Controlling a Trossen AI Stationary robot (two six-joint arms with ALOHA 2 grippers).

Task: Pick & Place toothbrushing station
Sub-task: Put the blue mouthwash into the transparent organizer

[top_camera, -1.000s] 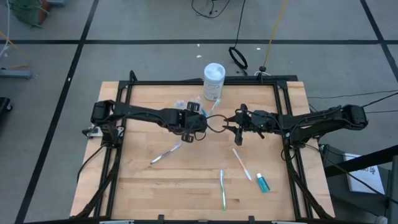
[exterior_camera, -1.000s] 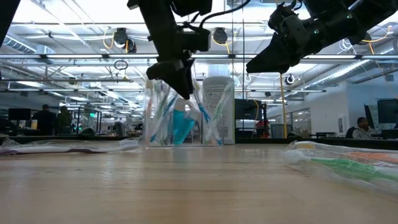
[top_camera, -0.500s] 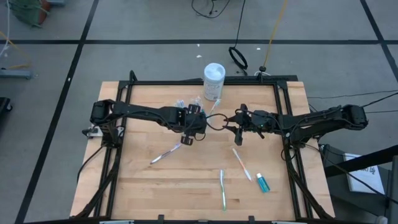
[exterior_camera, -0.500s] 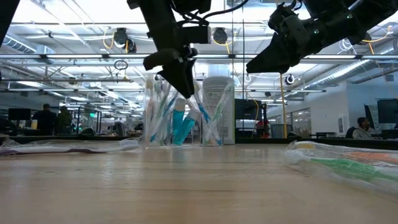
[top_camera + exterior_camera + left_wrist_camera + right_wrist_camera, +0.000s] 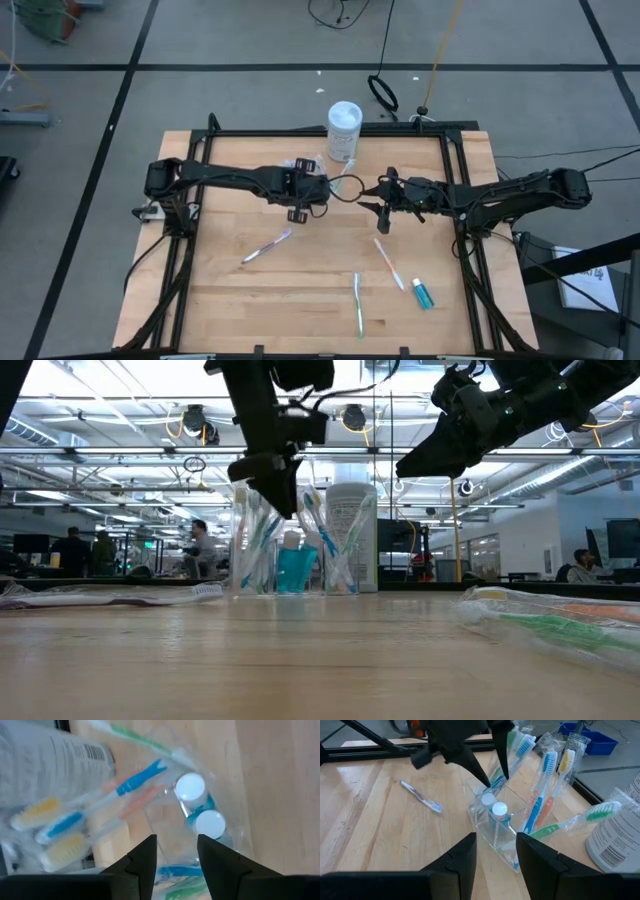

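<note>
Since the earlier frames the left gripper (image 5: 297,204) has shifted toward the left arm's base and farther back, now beside the small clear plastic cup (image 5: 496,834); its dark fingers (image 5: 478,771) are open and empty, tips above the cup's rim. Near the front of the wooden bench (image 5: 230,300) lie a green wrapped toothbrush (image 5: 359,303), a blue toothpaste tube (image 5: 423,294) and two more brushes. The cup holds pastel toothbrushes (image 5: 540,800) and two white-capped blue tubes (image 5: 495,813), beside the tall white cylindrical container (image 5: 344,130). The right gripper (image 5: 378,212) hovers nearby, open and empty
</note>
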